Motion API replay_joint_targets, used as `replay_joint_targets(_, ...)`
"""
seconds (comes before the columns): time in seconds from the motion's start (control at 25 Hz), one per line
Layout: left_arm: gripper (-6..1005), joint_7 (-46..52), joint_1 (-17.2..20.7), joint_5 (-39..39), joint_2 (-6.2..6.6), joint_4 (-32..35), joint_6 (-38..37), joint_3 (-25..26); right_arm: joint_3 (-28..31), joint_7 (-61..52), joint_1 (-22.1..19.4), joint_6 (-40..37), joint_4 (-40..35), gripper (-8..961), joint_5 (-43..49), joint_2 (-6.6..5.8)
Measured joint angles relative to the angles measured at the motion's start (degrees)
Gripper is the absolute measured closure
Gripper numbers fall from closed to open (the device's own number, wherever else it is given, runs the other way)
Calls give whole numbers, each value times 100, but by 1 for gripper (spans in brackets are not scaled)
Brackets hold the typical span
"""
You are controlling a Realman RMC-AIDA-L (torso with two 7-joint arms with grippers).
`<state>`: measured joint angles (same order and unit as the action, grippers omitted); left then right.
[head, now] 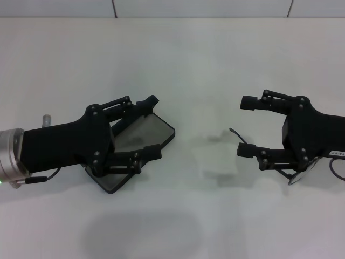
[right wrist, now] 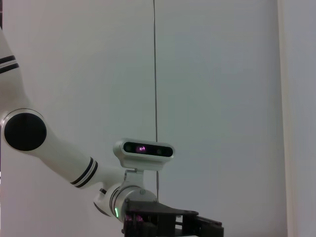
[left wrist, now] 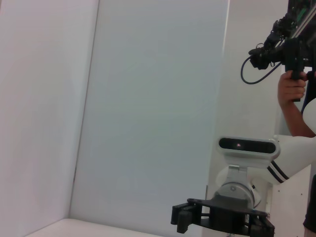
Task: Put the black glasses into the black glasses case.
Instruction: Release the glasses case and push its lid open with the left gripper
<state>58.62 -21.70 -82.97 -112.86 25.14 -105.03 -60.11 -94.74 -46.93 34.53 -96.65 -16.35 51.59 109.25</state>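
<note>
Glasses lie mostly hidden beneath my wide-open, empty right end effector, one temple tip poking out between its fingers, while the case sits on the table under my open left end effector, so grasping comes next.

White table (pale wall panels behind)

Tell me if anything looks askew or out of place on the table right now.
The black glasses case lies open and skewed diagonally under the open left claw. The black glasses are mostly hidden beneath the open right claw, one temple arm poking out. Nothing looks damaged.
</note>
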Motion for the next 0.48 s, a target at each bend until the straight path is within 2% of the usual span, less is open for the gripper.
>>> replay_joint_targets(0.48,112,55,0,4,-14,0,71,0,0,0,18,7,0,111,0,0)
